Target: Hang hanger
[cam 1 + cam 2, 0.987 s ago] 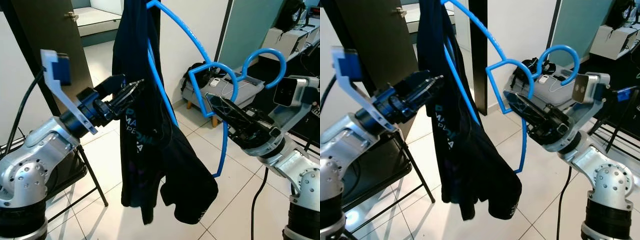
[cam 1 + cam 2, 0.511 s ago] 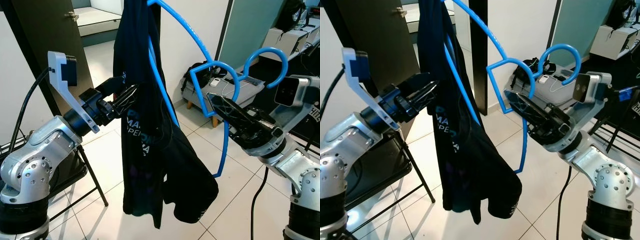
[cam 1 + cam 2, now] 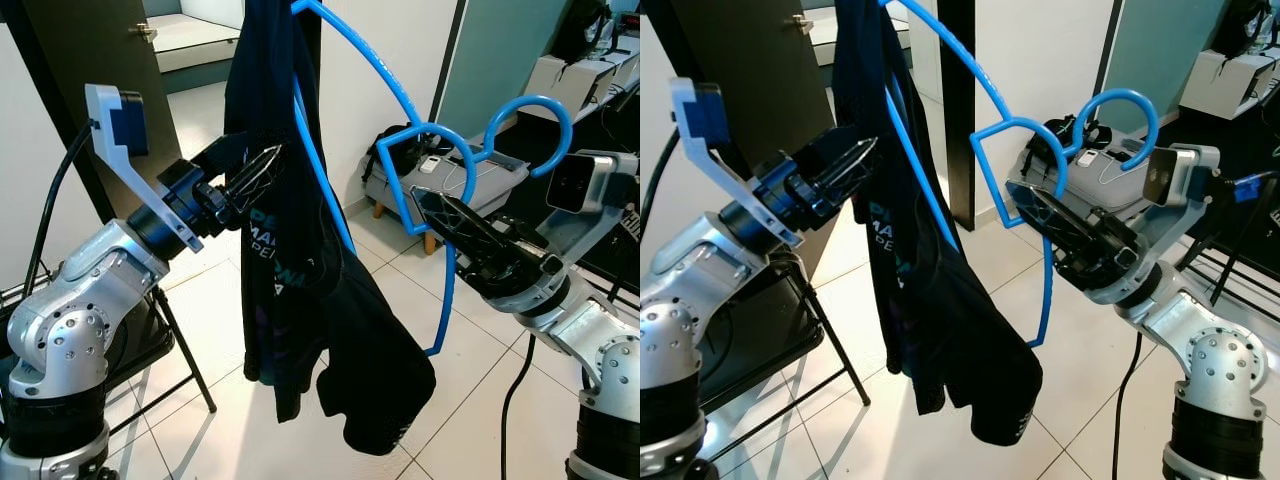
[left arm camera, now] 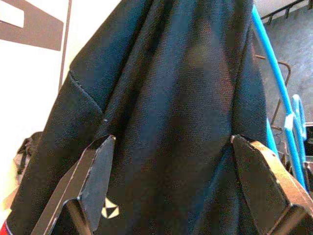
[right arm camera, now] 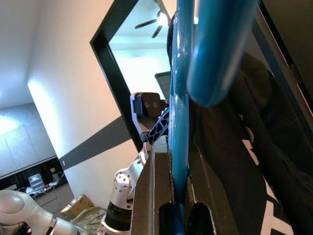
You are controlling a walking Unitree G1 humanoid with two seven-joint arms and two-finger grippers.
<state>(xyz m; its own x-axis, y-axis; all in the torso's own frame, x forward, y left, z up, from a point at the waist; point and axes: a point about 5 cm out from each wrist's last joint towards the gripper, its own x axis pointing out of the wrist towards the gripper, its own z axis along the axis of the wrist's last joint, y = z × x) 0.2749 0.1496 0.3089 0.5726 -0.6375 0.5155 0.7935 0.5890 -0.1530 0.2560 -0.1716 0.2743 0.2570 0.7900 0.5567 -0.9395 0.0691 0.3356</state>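
A big blue tube hanger (image 3: 400, 95) hangs tilted in mid-air, its hook (image 3: 530, 105) curling up at the right. My right gripper (image 3: 430, 205) is shut on the hanger's lower frame; in the right wrist view the blue tube (image 5: 181, 98) runs between its fingers (image 5: 156, 186). A dark garment (image 3: 300, 300) with pale lettering drapes from the hanger's left side down toward the floor. My left gripper (image 3: 268, 165) points at the garment's upper part from the left. In the left wrist view its fingers (image 4: 95, 166) stand wide open against the cloth (image 4: 171, 73).
A black folding chair (image 3: 170, 340) stands under my left arm. Behind the garment are a dark door (image 3: 100, 60) and a black pillar (image 3: 958, 100). A grey padded bench with a bag (image 3: 470, 180) on it stands on the white tiled floor, and a cable (image 3: 515, 400) hangs near my right arm.
My left gripper has risen and pushed higher against the garment, whose lower edge has bunched and lifted. The right gripper and hanger have barely moved.
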